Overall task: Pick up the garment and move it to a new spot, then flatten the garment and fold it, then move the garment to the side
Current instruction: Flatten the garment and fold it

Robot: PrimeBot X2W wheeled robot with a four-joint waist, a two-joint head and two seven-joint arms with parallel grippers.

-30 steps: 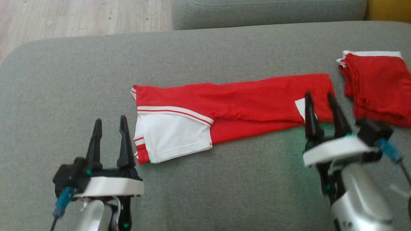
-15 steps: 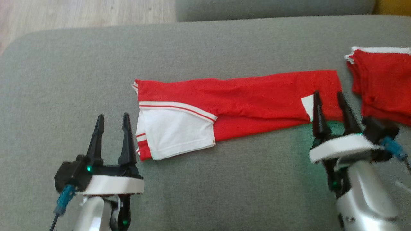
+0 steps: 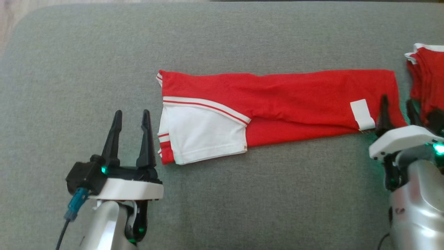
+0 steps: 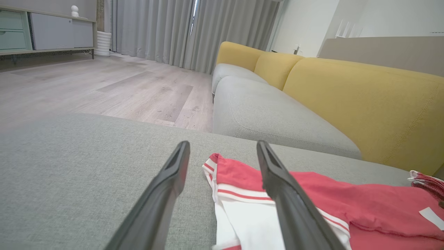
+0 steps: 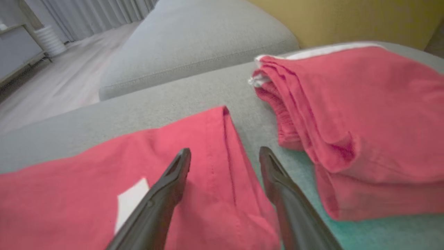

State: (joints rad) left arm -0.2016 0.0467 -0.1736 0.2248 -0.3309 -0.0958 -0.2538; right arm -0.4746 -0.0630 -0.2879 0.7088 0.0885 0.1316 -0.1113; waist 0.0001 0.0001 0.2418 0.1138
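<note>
A red garment [image 3: 277,100] with a white sleeve and white trim lies folded into a long strip across the grey cushion [image 3: 222,208]. It also appears in the left wrist view [image 4: 347,208] and the right wrist view [image 5: 86,194]. My left gripper [image 3: 130,113] stands open just left of the garment's white end, fingers [image 4: 166,187] spread with nothing between them. My right gripper [image 3: 397,102] stands open at the strip's right end, hovering over its red corner [image 5: 222,166]. A white label [image 3: 361,114] sits just left of it.
A second red garment [image 3: 428,76], folded into a stack [image 5: 364,121], lies at the cushion's right edge close to my right gripper. Beyond the cushion are a grey and yellow sofa [image 4: 312,93], wooden floor [image 4: 104,86] and curtains.
The head camera has tilted down and the whole picture has shifted. My right gripper has drawn toward the garment's right corner. My left gripper holds its place beside the white end.
</note>
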